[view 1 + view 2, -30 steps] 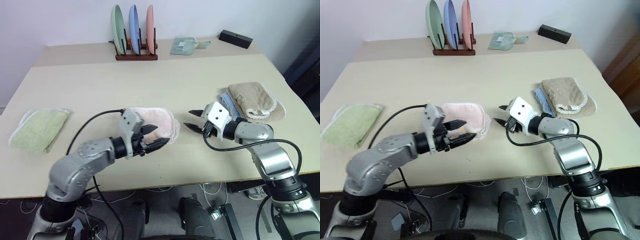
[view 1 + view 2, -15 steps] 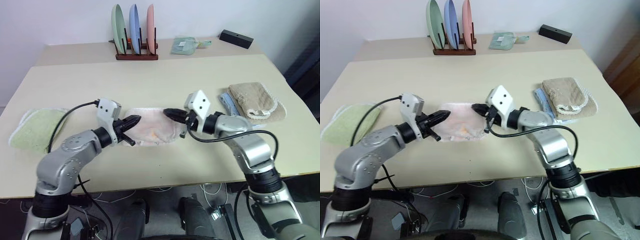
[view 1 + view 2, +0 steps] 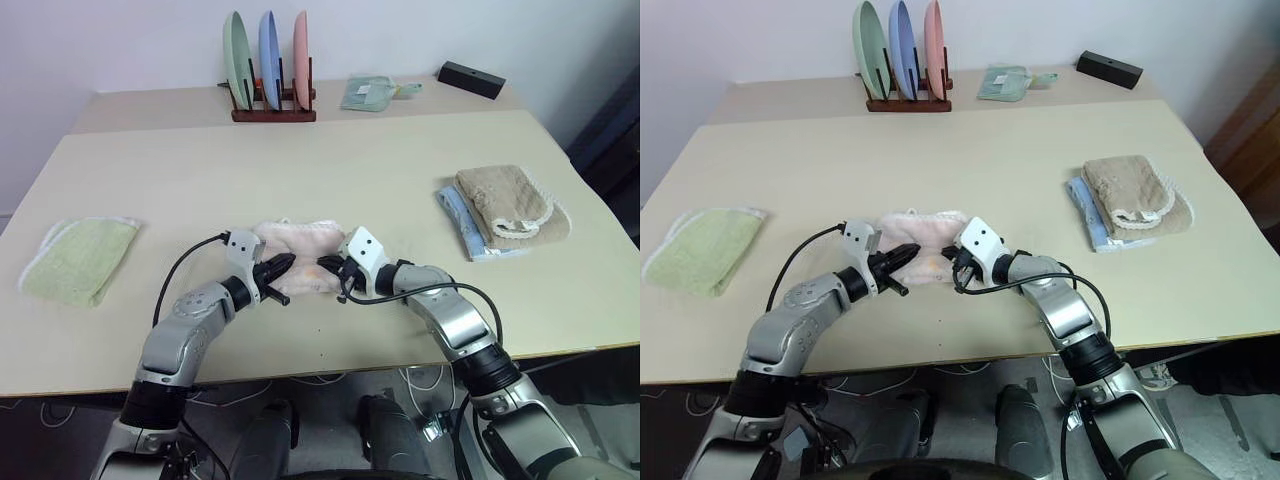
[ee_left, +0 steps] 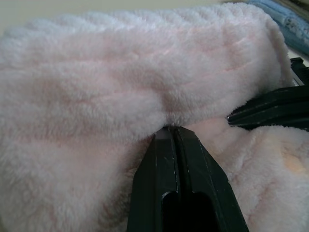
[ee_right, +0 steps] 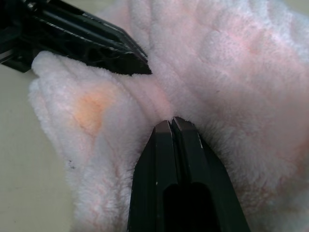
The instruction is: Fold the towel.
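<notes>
The pink towel point(image 3: 298, 255) lies bunched well in front of the plate rack point(image 3: 272, 100); the left gripper point(image 3: 283, 266) and the right gripper point(image 3: 328, 266) are each pinched together on its pile; no neat fold is made yet, I judge.

Towel point(image 4: 120, 87): fluffy pink terry cloth, deep pile. Table point(image 3: 380, 170): smooth matt beige. End effector fingers point(image 5: 178, 159): matt black plastic.

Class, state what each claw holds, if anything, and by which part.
Both the left claw and right claw pinch the fluffy pale pink towel at its middle.
</notes>
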### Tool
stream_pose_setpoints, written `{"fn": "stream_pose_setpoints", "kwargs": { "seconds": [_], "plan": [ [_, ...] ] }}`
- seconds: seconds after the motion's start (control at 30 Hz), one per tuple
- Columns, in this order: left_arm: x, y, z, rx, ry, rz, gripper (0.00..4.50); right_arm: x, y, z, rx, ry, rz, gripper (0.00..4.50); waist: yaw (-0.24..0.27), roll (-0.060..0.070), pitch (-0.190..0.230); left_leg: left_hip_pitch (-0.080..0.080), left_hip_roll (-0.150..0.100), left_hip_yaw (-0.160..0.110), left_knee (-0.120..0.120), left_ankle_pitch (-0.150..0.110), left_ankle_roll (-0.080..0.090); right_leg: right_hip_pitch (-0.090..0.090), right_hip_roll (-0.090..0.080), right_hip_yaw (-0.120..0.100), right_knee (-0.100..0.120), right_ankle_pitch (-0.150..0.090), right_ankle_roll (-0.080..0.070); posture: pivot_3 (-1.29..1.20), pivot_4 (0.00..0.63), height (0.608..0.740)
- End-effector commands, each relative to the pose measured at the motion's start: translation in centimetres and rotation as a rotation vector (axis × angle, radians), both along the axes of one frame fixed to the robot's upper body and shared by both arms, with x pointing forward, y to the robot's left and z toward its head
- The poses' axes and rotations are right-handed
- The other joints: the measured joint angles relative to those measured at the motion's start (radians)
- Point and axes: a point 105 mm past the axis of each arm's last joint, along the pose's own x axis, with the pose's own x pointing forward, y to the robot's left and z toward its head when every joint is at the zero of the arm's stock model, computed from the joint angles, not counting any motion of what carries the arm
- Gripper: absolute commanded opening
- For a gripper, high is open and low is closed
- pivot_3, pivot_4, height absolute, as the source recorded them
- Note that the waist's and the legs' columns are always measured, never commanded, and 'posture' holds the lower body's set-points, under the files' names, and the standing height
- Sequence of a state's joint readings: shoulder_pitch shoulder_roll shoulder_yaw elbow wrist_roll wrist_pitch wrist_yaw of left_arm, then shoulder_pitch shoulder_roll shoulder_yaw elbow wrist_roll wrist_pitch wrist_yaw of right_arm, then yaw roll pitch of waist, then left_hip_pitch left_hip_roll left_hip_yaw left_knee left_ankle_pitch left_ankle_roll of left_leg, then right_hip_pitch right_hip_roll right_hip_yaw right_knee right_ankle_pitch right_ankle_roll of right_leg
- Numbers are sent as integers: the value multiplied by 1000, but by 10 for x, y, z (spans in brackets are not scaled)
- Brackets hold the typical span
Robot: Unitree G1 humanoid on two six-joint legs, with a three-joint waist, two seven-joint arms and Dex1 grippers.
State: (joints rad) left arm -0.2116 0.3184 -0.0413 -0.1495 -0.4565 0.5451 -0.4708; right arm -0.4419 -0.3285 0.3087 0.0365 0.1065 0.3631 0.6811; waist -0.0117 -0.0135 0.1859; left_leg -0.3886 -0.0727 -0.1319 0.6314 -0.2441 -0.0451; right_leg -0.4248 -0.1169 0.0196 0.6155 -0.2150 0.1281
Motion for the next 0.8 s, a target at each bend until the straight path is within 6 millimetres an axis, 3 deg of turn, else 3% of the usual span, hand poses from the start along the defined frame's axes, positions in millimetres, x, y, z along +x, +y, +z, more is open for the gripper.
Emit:
{"fn": "stream_pose_setpoints", "kwargs": {
  "seconds": [0.03, 0.07, 0.1, 0.13, 0.2, 0.3, 0.37, 0.43, 0.47, 0.6, 0.8],
  "plan": [
    [-5, 11, 27, -78, -64, 24, 12, -4, -8, 25, 32, -74, 27, 245, -1, 0, 0, 0, 0, 0, 0, 0, 0, 0, 0, 0, 0, 0, 0, 0, 150, 740],
    [-8, 20, 41, -131, -85, 45, 0, -8, -9, 38, 46, -100, 57, 498, -1, 0, 1, 0, 0, -1, 0, 0, 0, 0, 0, 0, 0, 0, 0, 0, 150, 740],
    [-11, 30, 52, -178, -95, 69, 535, -13, -10, 49, 55, -121, 80, 782, -2, 0, 1, -1, 0, -1, 0, 0, 0, -1, 0, 0, 0, 0, 0, 0, 150, 740],
    [-13, 43, 60, -205, -103, 105, 775, -18, -12, 58, 60, -136, 106, 1145, -2, 0, 1, -1, 0, -1, 0, 0, 0, -2, 0, 0, 0, 0, 0, 0, 150, 740],
    [-15, 59, 68, -234, -101, 159, 1684, -25, -13, 66, 57, -148, 138, 2141, -5, 0, 1, -1, 1, -1, 0, 0, 0, -2, 0, 0, 0, 0, 0, 0, 150, 740],
    [-18, 79, 71, -282, -65, 230, 3240, -32, -15, 74, 42, -158, 173, 3648, -4, 0, 1, -1, 1, -1, -1, 0, 0, -2, 0, 0, 1, 0, 0, 0, 150, 740],
    [-22, 86, 58, -291, 28, 246, 4239, -34, -14, 81, 33, -186, 182, 4500, -3, 0, 1, -1, 1, -1, 0, 0, 0, -1, 0, 0, 0, 0, 0, 0, 150, 740],
    [-23, 87, 41, -274, 121, 267, 4425, -33, -14, 85, 31, -205, 177, 4500, -2, 0, 1, -1, 0, -1, 0, 0, 0, -1, 0, 0, 0, 0, 0, 0, 150, 740],
    [-21, 84, 35, -346, 178, 276, 4425, -33, -13, 85, 28, -211, 178, 4500, 1, 0, 1, -1, 0, -1, 0, 0, 0, -1, 0, 0, 1, 0, 0, 0, 150, 740],
    [-16, 60, 13, -465, 357, 247, 4425, -32, -10, 83, 10, -228, 188, 4500, 4, -1, 1, -1, 0, -1, 1, 0, 0, 0, 0, -1, 0, 0, 0, 0, 150, 740],
    [-10, 22, 11, -506, 433, 142, 4425, -35, -8, 84, 18, -243, 186, 4500, 4, -1, 1, -1, 0, -1, 1, 0, 0, 0, 0, -1, 0, 0, 0, 0, 150, 740]
  ]
}}
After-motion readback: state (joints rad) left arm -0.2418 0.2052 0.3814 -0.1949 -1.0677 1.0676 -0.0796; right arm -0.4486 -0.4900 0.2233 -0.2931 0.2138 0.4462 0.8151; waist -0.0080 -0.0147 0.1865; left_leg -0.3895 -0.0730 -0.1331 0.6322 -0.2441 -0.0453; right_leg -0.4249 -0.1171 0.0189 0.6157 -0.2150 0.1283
